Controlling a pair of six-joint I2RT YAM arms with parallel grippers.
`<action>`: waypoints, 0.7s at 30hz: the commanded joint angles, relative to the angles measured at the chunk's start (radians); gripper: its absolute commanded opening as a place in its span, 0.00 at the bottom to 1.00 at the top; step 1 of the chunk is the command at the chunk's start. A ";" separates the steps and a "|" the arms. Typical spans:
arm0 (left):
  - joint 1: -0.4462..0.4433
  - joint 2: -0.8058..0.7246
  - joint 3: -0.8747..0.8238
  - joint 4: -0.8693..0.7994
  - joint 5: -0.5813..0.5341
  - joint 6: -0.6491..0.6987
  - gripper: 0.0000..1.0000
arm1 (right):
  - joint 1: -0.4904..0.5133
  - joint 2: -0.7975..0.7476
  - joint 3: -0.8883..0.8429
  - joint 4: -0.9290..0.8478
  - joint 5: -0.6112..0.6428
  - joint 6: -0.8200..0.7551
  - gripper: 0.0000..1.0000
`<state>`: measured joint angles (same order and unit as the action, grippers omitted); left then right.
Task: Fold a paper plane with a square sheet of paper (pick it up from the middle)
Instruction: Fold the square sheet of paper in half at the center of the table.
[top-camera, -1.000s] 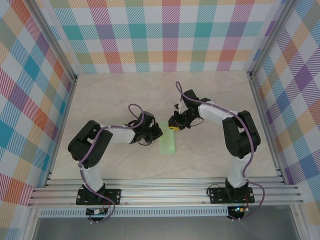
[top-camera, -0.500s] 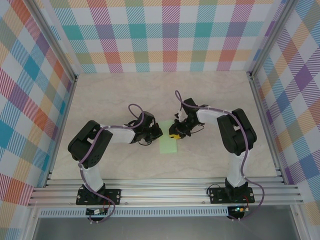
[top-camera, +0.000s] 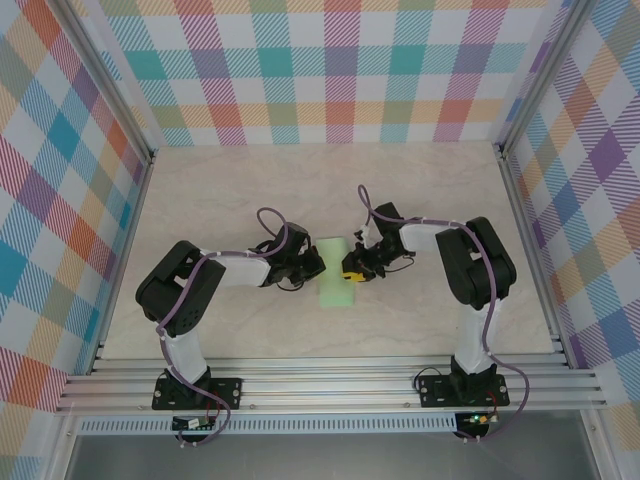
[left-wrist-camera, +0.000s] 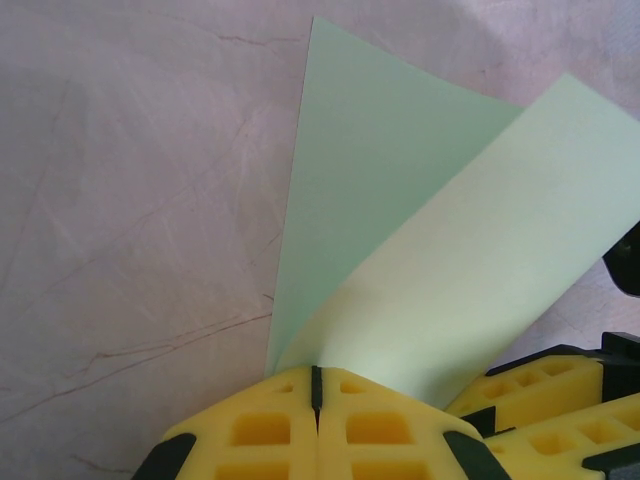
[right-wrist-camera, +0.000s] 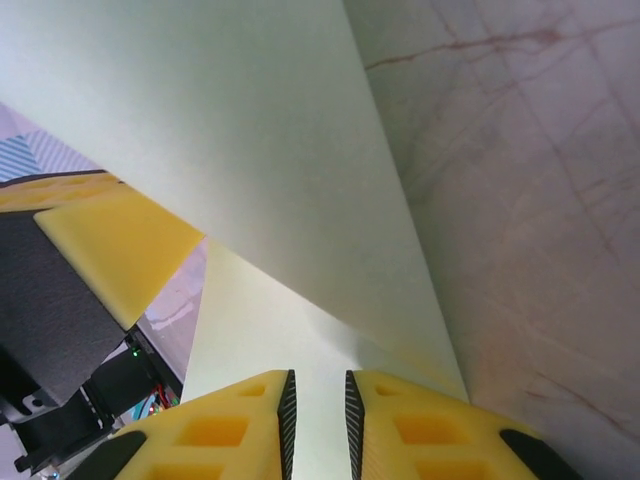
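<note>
light is bright, even and soft, seemingly from above. in the top view the arms throw only faint, short shadows on the table, with no glare and sharp detail. in both wrist views the square sheet of paper shades gently darker beneath its raised flap.

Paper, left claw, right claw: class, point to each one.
paper (left-wrist-camera: 380, 170): left wrist view, lower layer.
left claw (left-wrist-camera: 315, 378): left wrist view, seam between fingertips.
right claw (right-wrist-camera: 316, 385): right wrist view, gap between fingertips.
</note>
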<state>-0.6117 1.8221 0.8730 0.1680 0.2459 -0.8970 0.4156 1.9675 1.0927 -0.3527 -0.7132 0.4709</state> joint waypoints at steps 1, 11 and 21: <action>0.003 0.021 -0.022 -0.068 -0.005 0.018 0.00 | -0.009 -0.043 -0.055 0.012 0.017 -0.030 0.23; 0.000 0.023 -0.019 -0.071 -0.004 0.021 0.00 | -0.009 -0.139 -0.144 0.132 -0.124 -0.029 0.25; 0.000 0.022 -0.019 -0.074 -0.002 0.024 0.00 | -0.010 -0.087 -0.183 0.113 -0.043 -0.099 0.25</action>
<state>-0.6121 1.8225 0.8730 0.1680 0.2462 -0.8932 0.4110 1.8683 0.9283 -0.2283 -0.7784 0.4328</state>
